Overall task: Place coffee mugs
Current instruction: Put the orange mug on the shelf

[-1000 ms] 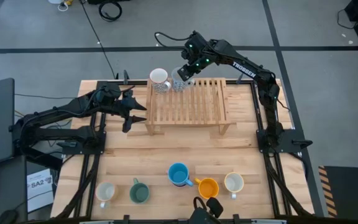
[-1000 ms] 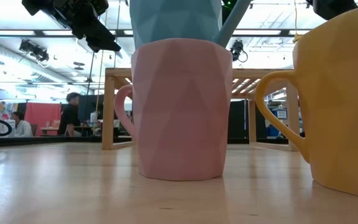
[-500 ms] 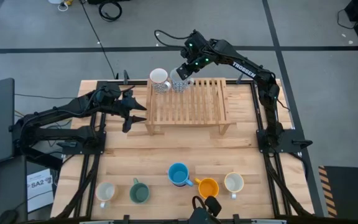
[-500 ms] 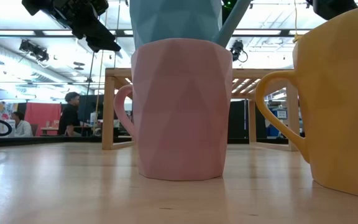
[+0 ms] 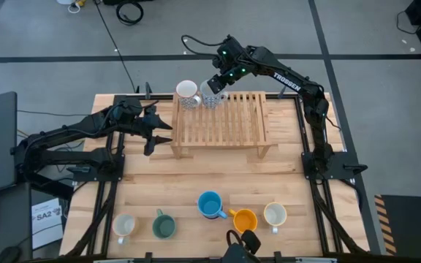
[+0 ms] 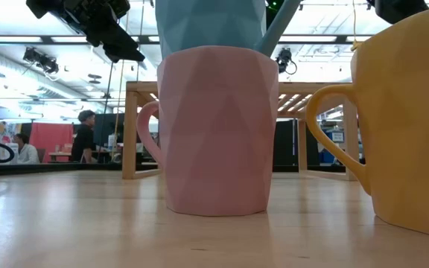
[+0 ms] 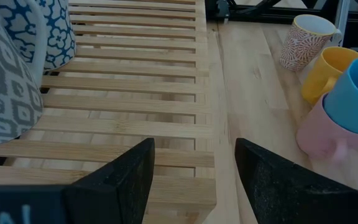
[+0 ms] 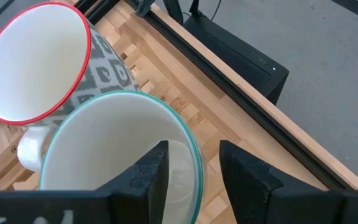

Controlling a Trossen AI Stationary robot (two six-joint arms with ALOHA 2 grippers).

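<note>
Two patterned coffee mugs stand upright on the far left corner of the wooden slatted rack (image 5: 221, 124): a grey-patterned one with a red rim (image 5: 187, 93) (image 8: 36, 62) and a blue-flowered one with a teal rim (image 5: 210, 99) (image 8: 117, 143). My right gripper (image 8: 194, 168) is open and slants down over the teal-rimmed mug. One finger stands inside its rim and one outside, with gaps on both sides. My left gripper (image 5: 159, 133) (image 7: 194, 155) waits open at the rack's left end.
Along the near edge stand a cream mug (image 5: 125, 225), a dark green mug (image 5: 164, 225), a blue mug (image 5: 210, 205) on top of a pink one (image 6: 214, 130), an orange mug (image 5: 245, 219) and a white mug (image 5: 275, 214). The rack's other slats are bare.
</note>
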